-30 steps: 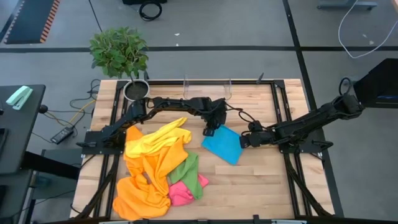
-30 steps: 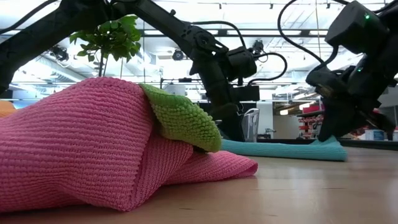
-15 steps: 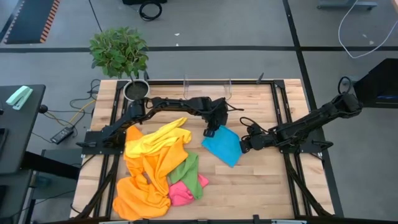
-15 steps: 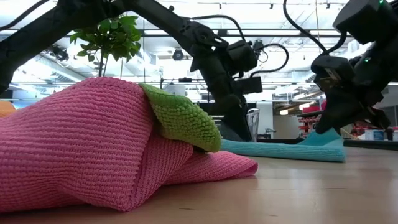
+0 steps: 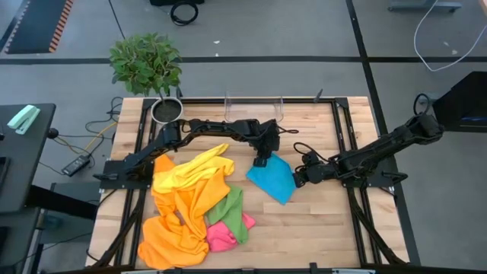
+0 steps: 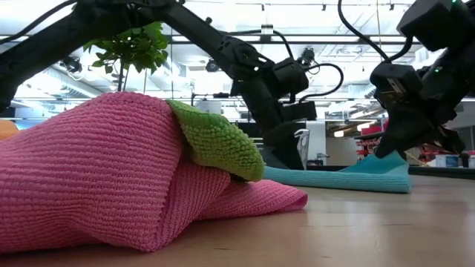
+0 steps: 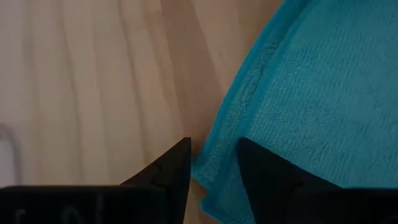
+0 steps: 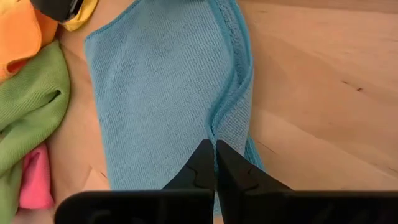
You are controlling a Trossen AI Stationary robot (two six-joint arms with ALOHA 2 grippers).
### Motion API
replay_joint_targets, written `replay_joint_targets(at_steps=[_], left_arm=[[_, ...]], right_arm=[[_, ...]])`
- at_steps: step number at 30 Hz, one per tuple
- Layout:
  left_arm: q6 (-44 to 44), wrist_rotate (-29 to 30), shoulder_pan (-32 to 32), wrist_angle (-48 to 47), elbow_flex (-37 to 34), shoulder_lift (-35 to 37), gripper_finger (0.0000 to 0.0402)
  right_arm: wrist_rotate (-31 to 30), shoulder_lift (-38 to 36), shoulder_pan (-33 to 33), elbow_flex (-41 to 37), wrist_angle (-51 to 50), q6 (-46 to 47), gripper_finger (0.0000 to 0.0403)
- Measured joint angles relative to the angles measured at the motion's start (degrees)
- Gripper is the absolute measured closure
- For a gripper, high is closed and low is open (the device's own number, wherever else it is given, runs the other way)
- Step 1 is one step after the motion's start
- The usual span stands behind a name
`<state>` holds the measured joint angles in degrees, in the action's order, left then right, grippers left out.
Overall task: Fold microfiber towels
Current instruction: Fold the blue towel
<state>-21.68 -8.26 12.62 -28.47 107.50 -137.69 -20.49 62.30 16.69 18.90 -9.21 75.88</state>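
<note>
Over the last second the right hand (image 5: 298, 175) has pinched the near edge of the blue towel (image 5: 272, 176) and lifted it: at first that edge lay flat on the surface (image 5: 319, 221), and now it rises in a small peak under the fingers, plain in the low view, while the left hand (image 5: 261, 160) has shifted only a little at the opposite corner. I take that as the start of a fold, the right side being raised so it can be carried over while the left pins its end. The right hand's fingers are pressed together on a ridge of the towel's hem, as its wrist view shows. The left hand's fingers stand narrowly apart, straddling the towel's corner, with cloth showing in the gap; whether they truly grip it I cannot tell. The towel lies mid-surface between the two hands, each touching it at an opposite side. The rest sit in a heap to the left, well apart: yellow (image 5: 192, 169), orange (image 5: 176, 222), green (image 5: 233, 211) and pink (image 5: 219, 236), none folded yet.
</note>
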Motion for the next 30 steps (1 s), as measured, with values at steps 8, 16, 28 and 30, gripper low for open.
replay_joint_targets(at_steps=[8,16,28,30], left_arm=[[1.1,0.1,-0.1,-0.2,0.0,0.0,0.0338],[1.6,0.7,-0.1,-0.8,-0.2,1.1,0.0381],[2.7,-1.0,0.8,-8.8,-0.1,7.2,0.0388],[3.1,-1.9,0.8,-12.0,-0.1,7.2,0.0394]], right_arm=[[0.0,0.0,0.0,0.0,0.2,-0.1,0.0397],[-2.1,0.0,0.0,0.0,0.1,-0.5,0.0398],[-4.4,-4.9,2.2,0.1,2.2,0.7,0.0398],[-5.5,-5.9,3.2,0.5,2.9,2.2,0.0398]])
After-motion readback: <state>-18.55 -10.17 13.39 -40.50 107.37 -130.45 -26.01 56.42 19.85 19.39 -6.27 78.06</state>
